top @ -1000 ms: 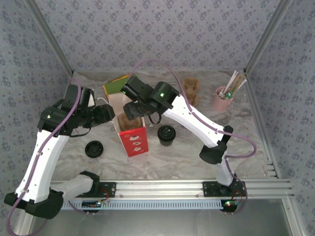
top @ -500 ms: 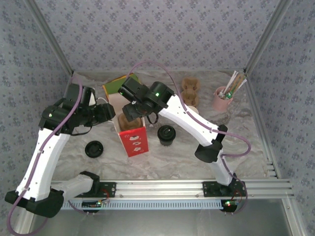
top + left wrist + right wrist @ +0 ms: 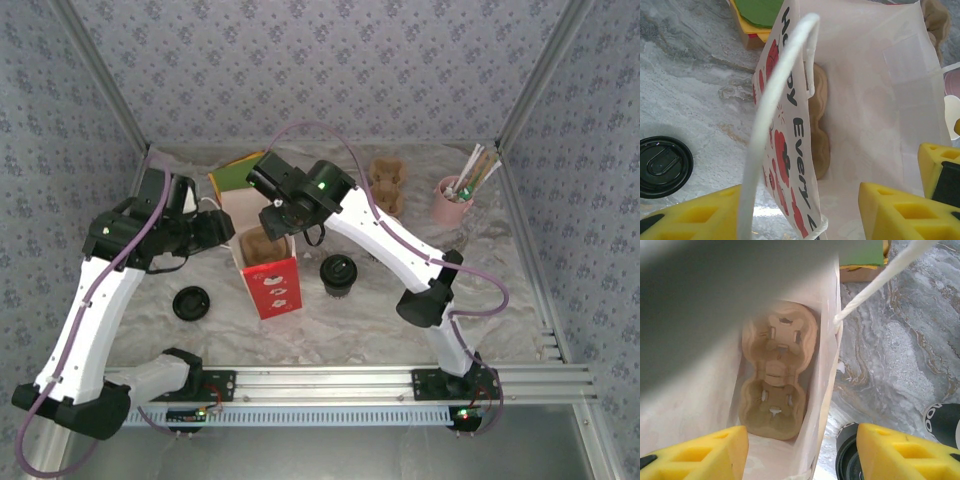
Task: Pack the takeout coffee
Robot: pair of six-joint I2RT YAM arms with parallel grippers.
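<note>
Top external view, from the left: the left arm reaches in from the table's left side, and its left gripper [image 3: 226, 234] sits at the left wall of the paper bag [image 3: 270, 285], much where it was a second ago. Left wrist view shows its yellow fingers [image 3: 695, 212] standing apart, released, with the bag's printed wall and white handle [image 3: 759, 130] between them and no pad pressed on the paper. A black lid [image 3: 191, 302] lies flat on the marbled table [image 3: 330, 330] to the near left of the bag, unmoved. Behind the bag sits a green-topped box [image 3: 240, 172].

The bag stands upright and open on the same spot as before, with a brown cardboard cup carrier [image 3: 775, 370] lying on its floor. The right gripper [image 3: 281, 218] hangs over the bag's far right rim. Since the earlier frame its wrist has shifted slightly toward the back, and the arm's elbow has drawn a little to the left. Right wrist view shows its jaws apart, not clenched: one finger over the bag's inside, the other outside, with the right wall between them.

The takeout coffee [image 3: 339, 275] stands upright on the table just right of the bag, outside it and apart from it, touched by neither gripper and where it stood before. Further right, near the back, lie one more carrier [image 3: 385, 175] and a pink cup [image 3: 455, 200] of sticks and straws, unchanged.
</note>
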